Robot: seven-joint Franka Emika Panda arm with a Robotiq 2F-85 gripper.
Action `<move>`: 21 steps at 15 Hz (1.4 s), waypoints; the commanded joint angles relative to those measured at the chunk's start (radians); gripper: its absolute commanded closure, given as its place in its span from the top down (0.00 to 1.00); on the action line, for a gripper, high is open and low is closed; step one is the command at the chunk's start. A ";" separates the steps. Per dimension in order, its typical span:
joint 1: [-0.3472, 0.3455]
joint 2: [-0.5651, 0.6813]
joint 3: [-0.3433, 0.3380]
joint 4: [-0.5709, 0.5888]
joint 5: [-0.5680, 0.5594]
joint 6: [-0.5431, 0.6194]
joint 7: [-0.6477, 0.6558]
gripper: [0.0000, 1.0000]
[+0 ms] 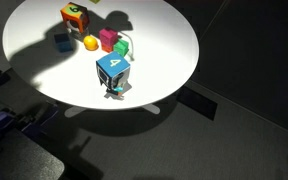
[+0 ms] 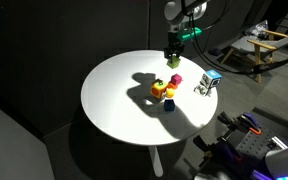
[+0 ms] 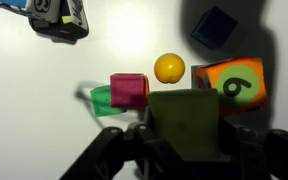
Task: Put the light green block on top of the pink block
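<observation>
My gripper [image 3: 189,140] is shut on the light green block [image 3: 189,118], a pale lime cube that fills the space between the fingers in the wrist view. In an exterior view the gripper [image 2: 174,52] holds the light green block [image 2: 173,62] in the air, a little above the pink block [image 2: 176,79]. The pink block [image 3: 129,90] stands on the white table, up and to the left of the held cube in the wrist view. It also shows in an exterior view [image 1: 108,39]. The gripper is out of that view.
Round white table [image 2: 114,100]. An emerald-green block [image 3: 100,99] touches the pink block. Close by are a yellow ball [image 3: 169,68], an orange numbered block [image 3: 234,82] and a dark blue block [image 3: 216,27]. A larger blue numbered cube [image 1: 112,72] stands near the table edge.
</observation>
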 commanded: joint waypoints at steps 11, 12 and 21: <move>-0.013 0.135 -0.002 0.134 -0.076 -0.033 -0.133 0.27; -0.013 0.144 -0.004 0.140 -0.081 -0.032 -0.134 0.27; -0.023 0.180 -0.022 0.141 -0.073 -0.017 -0.108 0.27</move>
